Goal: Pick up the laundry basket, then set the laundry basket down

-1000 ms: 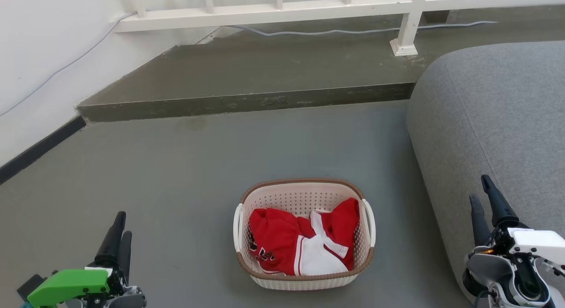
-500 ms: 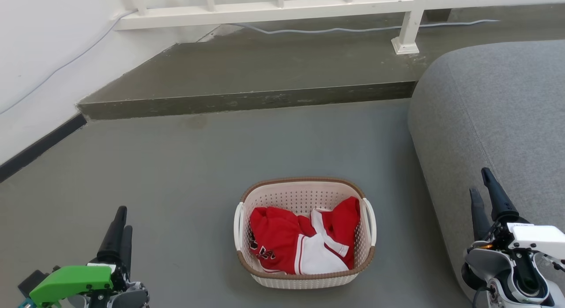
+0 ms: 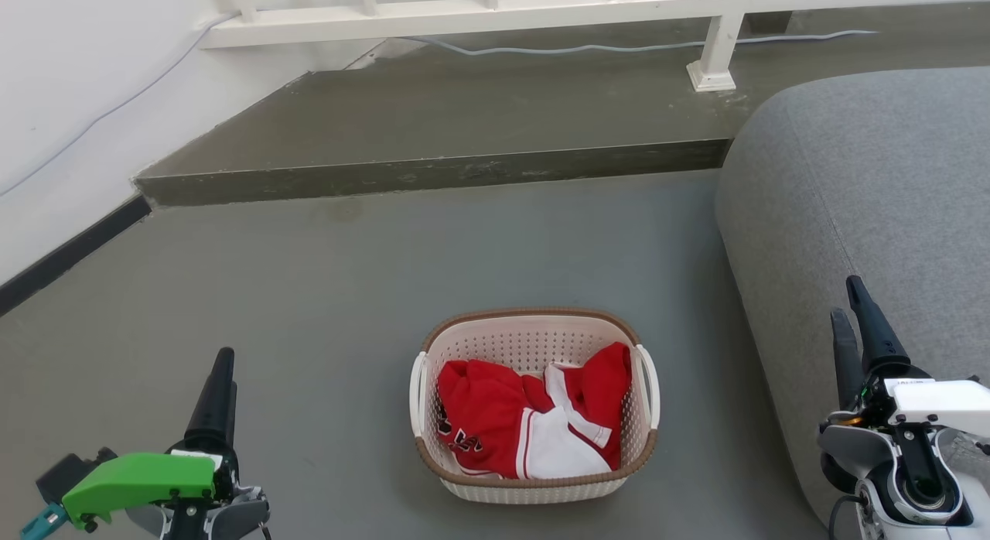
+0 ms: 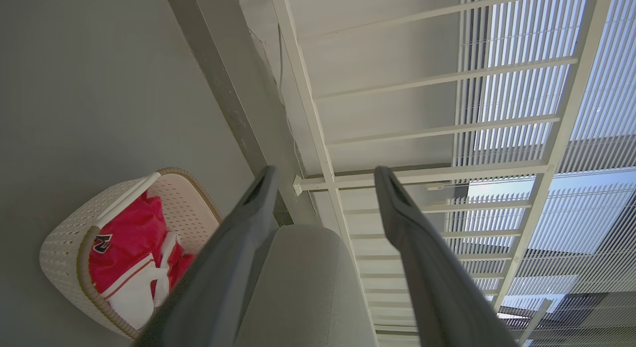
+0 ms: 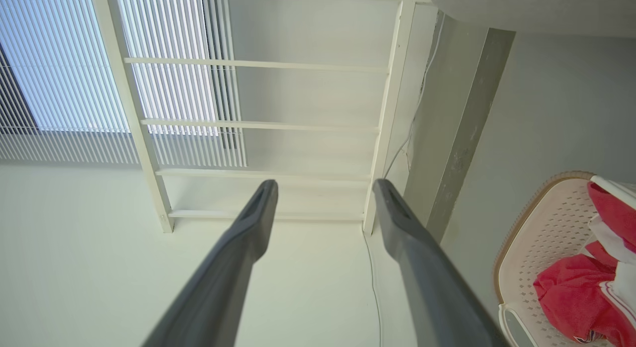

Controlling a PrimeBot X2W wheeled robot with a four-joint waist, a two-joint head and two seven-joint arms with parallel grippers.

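While the left gripper and right gripper are hanging wide, the laundry basket is sitting on the floor between them; a lopsided grip would be tipping it.

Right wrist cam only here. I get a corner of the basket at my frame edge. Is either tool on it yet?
Observer: No. In the head view the laundry basket sits on the floor between the left tool and the right tool, touching neither.
Operator: Left tool state?
Observer: Open. The left wrist view shows its fingers apart with nothing between them.
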